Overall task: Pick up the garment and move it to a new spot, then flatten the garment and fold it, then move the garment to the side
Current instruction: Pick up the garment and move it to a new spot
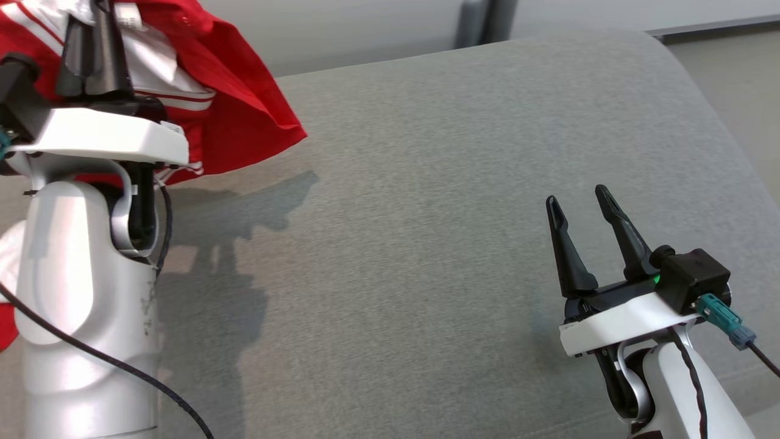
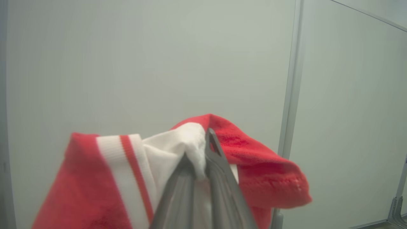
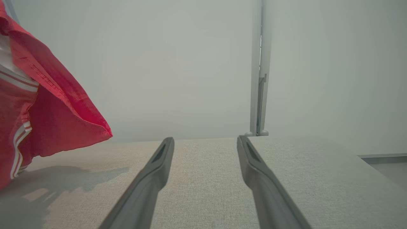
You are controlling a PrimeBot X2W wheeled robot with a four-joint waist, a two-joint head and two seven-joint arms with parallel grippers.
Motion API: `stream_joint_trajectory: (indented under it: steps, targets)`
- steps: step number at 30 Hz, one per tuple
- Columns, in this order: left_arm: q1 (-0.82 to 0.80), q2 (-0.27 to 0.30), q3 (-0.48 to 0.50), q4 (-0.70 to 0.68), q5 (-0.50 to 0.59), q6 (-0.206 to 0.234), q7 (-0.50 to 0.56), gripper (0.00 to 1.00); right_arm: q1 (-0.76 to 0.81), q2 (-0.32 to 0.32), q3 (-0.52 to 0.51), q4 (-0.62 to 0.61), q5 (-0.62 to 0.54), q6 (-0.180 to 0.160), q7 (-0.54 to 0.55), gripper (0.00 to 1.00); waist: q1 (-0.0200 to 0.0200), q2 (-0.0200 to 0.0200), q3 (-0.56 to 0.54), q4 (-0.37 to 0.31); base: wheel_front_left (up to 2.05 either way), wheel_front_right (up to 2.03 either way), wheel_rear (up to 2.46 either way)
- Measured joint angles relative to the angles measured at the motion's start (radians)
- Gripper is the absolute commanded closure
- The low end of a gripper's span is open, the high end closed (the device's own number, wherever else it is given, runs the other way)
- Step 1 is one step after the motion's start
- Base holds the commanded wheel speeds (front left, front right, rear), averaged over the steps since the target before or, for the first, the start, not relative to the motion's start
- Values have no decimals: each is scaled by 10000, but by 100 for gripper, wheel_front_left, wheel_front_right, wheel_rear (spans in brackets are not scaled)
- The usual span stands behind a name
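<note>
Above grey woven upholstery (image 1: 426, 244), left pincer (image 2: 197, 144) pinches garment (image 1: 244, 103).

Lab booth, pale partition panels (image 3: 190, 63), grey cushion (image 1: 426, 244)

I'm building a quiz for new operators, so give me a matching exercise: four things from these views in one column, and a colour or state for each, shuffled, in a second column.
Column one:
1. left gripper
2. right gripper
3. garment
4. padded surface

Column two:
A. grey
B. red with white stripes
C. jaws open, holding nothing
D. jaws shut on cloth

Pairs: 1-D, 2-C, 3-B, 4-A
</note>
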Motion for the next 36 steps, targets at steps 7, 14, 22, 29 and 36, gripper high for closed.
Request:
stream_joint_trajectory:
  steps: [7,14,22,29,36]
  targets:
    - [-144,-178,-533,284,-12,0,-69,100,65,8,58,2,96,0,0,0,0,0,-41,-834,0,0,0]
    - [-185,-309,-1432,1057,-165,0,102,100,61,13,169,-52,268,0,0,0,0,0,223,-1495,0,0,0]
    - [508,-366,-2552,3193,-769,0,282,100,50,27,334,-92,420,0,0,0,0,0,519,-1630,0,0,0]
    - [672,-337,-3749,4920,-1580,-105,230,100,-77,35,499,-86,527,0,0,0,0,0,772,-1615,0,0,0]
    - [606,-326,-4585,5269,-2134,-159,-318,0,-134,38,525,-42,589,0,0,0,0,0,833,-1411,0,0,0]
